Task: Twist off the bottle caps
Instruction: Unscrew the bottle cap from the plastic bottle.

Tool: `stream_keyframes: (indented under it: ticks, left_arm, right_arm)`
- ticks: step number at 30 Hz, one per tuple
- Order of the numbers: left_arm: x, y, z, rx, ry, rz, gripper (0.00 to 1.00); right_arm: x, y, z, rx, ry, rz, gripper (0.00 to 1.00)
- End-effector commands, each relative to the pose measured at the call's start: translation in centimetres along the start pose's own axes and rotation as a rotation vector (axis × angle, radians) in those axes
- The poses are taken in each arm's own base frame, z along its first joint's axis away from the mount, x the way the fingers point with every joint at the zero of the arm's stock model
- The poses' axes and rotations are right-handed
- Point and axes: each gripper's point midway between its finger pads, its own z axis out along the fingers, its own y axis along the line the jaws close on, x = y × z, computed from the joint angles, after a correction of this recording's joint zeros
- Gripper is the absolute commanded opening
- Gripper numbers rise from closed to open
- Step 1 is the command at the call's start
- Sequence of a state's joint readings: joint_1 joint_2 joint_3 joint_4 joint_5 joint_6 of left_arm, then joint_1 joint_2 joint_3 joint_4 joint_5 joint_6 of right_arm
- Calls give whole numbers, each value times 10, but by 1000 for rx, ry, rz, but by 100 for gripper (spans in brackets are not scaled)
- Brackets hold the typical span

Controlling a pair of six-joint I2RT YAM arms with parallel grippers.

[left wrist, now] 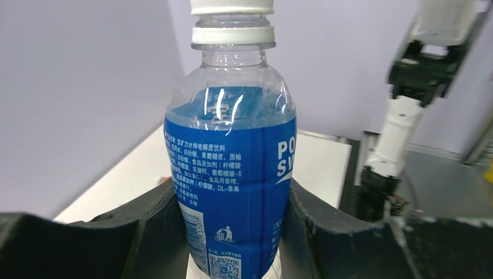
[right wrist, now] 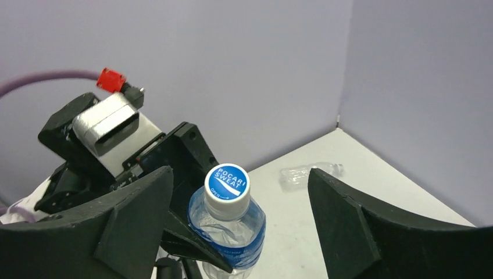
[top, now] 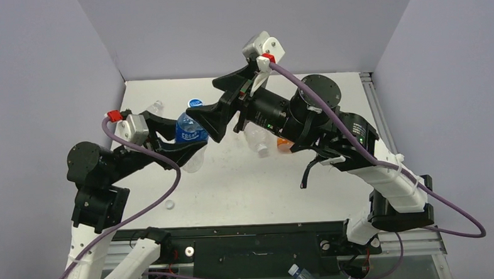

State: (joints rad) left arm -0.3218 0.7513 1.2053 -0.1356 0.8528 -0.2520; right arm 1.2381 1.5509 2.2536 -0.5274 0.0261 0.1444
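POCARI SWEAT cap [right wrist: 227,183] on blue-labelled bottle [left wrist: 232,174], left gripper [left wrist: 232,232] clamped on its body, right gripper [right wrist: 239,186] reaching from 3 o'clock, jaws wide around cap.

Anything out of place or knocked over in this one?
Yes: a stray bottle lies off the table, past its near edge, and a clear bottle lies on its side near the far corner.

The left arm [top: 98,168] and right arm [top: 358,141] were black at the joints, with white links nearer the bases. A purple cable [top: 178,174] ran along each, ending in a red plug [top: 113,116] at a pale wrist camera [top: 132,127]. The fingers [right wrist: 360,226] were broad, matte black and angular, their inner faces curved.
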Motion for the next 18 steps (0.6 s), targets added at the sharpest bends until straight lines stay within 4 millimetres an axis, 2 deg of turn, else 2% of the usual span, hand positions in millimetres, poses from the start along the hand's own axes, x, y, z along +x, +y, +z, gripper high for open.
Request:
stream_keyframes:
  ticks: [1,4,8,14,18]
  left_arm:
    - [11,45,-9,-217,20,187,0]
    - [14,51,-9,-245,24,193,0]
    - [17,52,-8,-242,30,187,0]
    - [19,50,-5,-228,29,180,0]
    - [20,51,-3,-237,28,179,0]
  right_arm:
    - [-9,-40,-9,255,3,-16,81]
    - [-4,-40,-3,262,15,-14,81]
    - [5,-32,13,219,20,4,75]
    - [14,-30,33,182,16,65,62]
    - [15,-31,39,169,4,95,49]
